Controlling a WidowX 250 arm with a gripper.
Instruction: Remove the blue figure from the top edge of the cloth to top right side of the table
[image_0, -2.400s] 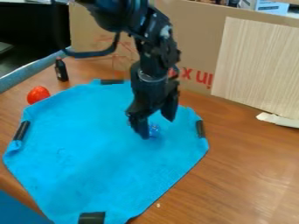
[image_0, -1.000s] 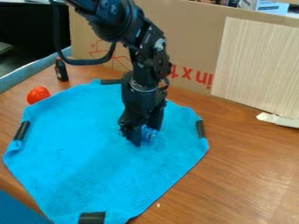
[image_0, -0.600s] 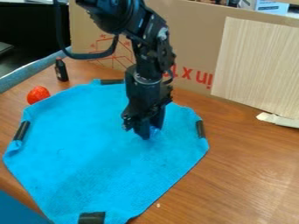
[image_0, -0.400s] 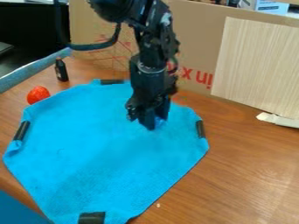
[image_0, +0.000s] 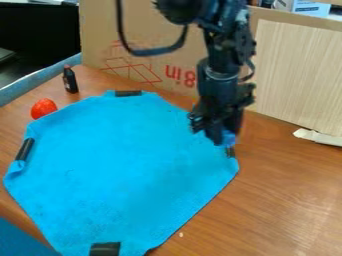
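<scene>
My gripper hangs over the right corner of the blue cloth, close to the black clip there. It is shut on the blue figure, and only a small part of the figure shows between and beside the fingers. The cloth lies spread on the brown wooden table, with black clips along its edges.
A red strawberry-like object and a small dark bottle stand left of the cloth. Behind the table rise a cardboard wall and a pale wood panel. A torn white piece lies at the right edge.
The gripper first closed around the blue figure on the cloth. Since then it has moved right with the figure, to the cloth's right corner. The cloth has stayed in place.
</scene>
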